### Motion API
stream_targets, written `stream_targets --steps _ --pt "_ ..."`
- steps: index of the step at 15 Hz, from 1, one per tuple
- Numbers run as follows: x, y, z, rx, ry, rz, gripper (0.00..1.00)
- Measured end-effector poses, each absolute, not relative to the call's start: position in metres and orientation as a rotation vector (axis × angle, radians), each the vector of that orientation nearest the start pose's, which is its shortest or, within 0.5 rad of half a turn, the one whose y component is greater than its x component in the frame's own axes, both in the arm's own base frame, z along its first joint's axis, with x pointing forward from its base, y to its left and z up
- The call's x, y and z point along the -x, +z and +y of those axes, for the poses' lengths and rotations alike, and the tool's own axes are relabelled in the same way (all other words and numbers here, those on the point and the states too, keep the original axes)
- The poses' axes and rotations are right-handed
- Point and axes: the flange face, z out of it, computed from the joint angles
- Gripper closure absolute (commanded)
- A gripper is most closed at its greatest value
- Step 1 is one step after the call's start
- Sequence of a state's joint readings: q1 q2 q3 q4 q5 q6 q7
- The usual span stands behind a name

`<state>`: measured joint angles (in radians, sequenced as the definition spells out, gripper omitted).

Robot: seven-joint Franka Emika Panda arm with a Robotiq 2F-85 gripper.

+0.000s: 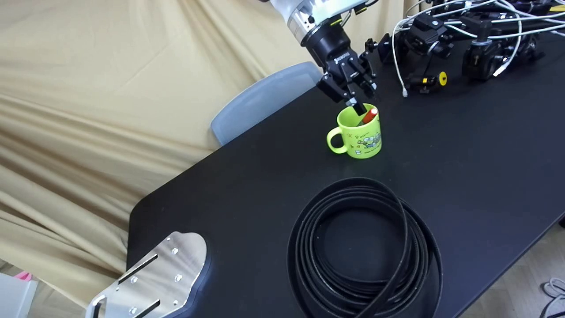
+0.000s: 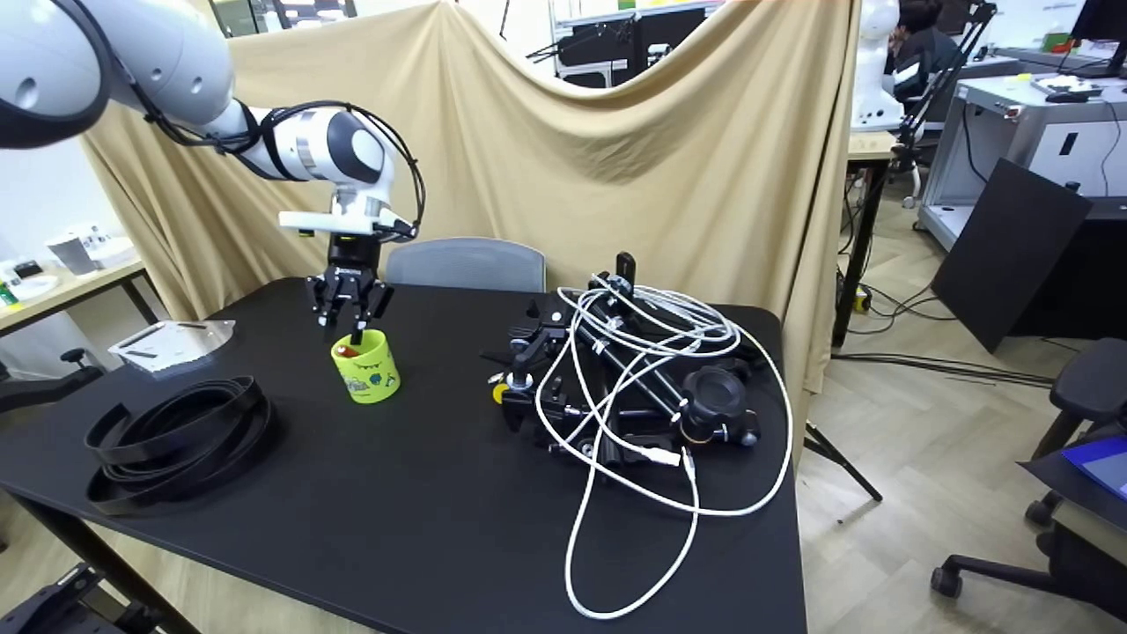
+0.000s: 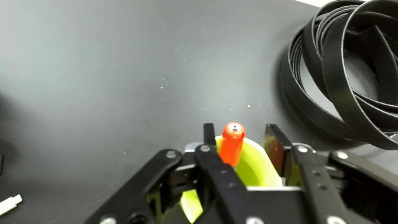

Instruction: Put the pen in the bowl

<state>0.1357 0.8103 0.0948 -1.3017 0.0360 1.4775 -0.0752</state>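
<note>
1. Your gripper (image 3: pixel 242 133) is closest to the lens in the wrist view, its two fingers standing apart with a clear gap between them.
2. You have the pen (image 3: pixel 230 149) within that gap, red end up and much nearer the finger at picture left; you cannot tell whether it touches that finger.
3. That pen leans inside the lime-green mug (image 1: pixel 365 143), its red end at the rim, its lower part hidden by the mug's wall.
4. In both exterior views, the tip of one finger overlaps the mug's mouth just beside the red end; whether it touches the rim, you cannot tell.
5. Your mug stands upright on the black worktop (image 1: pixel 247 212), near a coil of black strap (image 1: pixel 306 247).
6. Well apart from the mug, you can see a slotted metal plate (image 1: pixel 159 271) and a heap of black mounting gear (image 2: pixel 715 396) with white cables (image 2: pixel 660 455).
7. Behind the worktop you see a grey-blue chair (image 2: pixel 467 264) and beige cloth (image 2: pixel 616 176).
</note>
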Motion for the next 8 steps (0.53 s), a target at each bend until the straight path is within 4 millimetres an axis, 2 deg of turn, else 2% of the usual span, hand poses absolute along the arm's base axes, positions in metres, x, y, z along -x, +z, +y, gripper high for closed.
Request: stream_targets --steps 3,8 --pt "-0.652 0.231 0.146 2.895 0.951 -0.426 0.03" --pt "-0.655 0.247 0.152 2.921 0.886 -0.461 0.00"
